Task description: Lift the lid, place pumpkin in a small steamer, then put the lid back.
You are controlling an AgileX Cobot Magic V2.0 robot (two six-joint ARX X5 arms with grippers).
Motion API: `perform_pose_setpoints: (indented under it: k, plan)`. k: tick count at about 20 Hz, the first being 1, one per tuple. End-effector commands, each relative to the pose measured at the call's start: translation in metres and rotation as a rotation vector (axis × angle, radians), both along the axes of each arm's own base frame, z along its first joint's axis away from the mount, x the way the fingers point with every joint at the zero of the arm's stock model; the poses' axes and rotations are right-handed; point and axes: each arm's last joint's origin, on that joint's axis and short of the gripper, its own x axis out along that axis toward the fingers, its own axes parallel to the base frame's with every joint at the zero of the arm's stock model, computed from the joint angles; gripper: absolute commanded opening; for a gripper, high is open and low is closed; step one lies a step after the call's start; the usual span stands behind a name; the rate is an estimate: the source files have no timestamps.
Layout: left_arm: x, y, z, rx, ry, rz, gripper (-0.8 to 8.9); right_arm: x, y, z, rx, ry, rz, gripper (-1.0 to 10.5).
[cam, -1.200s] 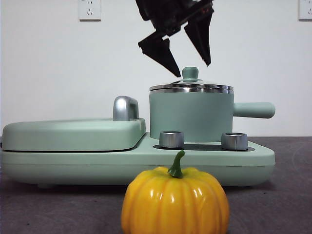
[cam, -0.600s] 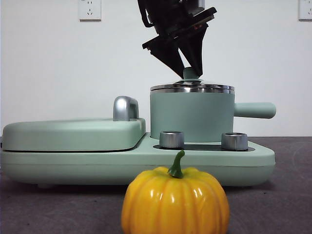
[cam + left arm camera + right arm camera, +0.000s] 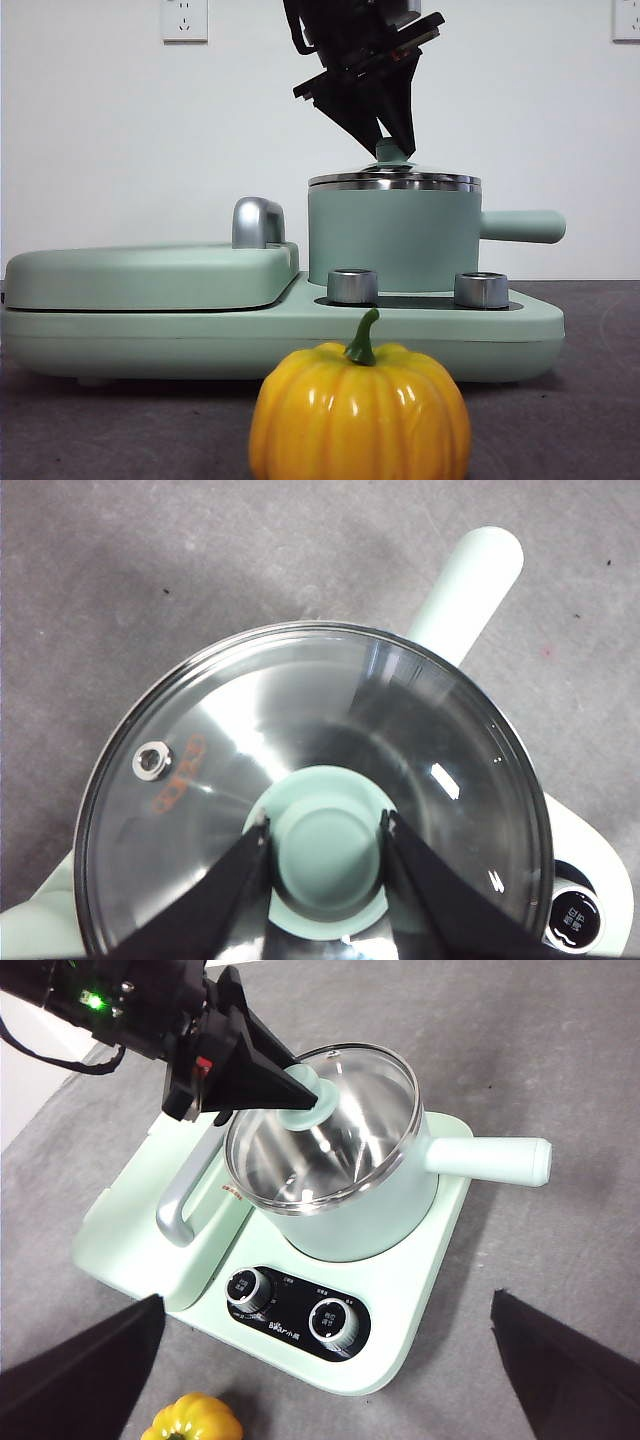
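Note:
The lid [image 3: 392, 181] with its shiny rim sits on the small steamer [image 3: 390, 240], a mint-green pot with a straight side handle [image 3: 522, 226]. My left gripper [image 3: 388, 145] is shut on the lid's mint-green knob [image 3: 326, 848]; the jaws press both sides of it. The right wrist view shows this too, with the lid [image 3: 340, 1120] still seated on the steamer [image 3: 350, 1210]. The yellow-orange pumpkin [image 3: 360, 412] with a green stem stands on the table in front of the cooker, also in the right wrist view [image 3: 192, 1420]. My right gripper [image 3: 330, 1380] is open and empty, high above the table's front.
The steamer stands on a mint-green cooker base [image 3: 300, 330] with two chrome dials [image 3: 352, 285]. A flat wide mint-green cover [image 3: 150, 275] with a chrome handle [image 3: 257, 222] lies to its left. A white wall with sockets is behind.
My left gripper came down from above the lid and its open jaws closed on the knob. Since half a second ago nothing else has moved.

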Motion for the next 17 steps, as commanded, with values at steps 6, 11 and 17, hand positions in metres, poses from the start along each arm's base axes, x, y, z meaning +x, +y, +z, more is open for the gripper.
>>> perform_pose_setpoints:
  k: [6, 11, 17]
  plan:
    - [-0.005, 0.002, 0.043, -0.078, -0.067, 0.015, 0.07, 0.009, 0.009, 0.024, 0.027, 0.028, 0.056, 5.2]
    - [-0.003, 0.021, 0.062, -0.084, -0.073, 0.053, 0.07, 0.020, 0.037, 0.034, -0.024, 0.171, 0.161, 5.2]
    - [0.018, 0.057, 0.064, -0.065, -0.059, 0.148, 0.07, 0.030, 0.095, 0.016, -0.171, 0.304, 0.284, 5.2]
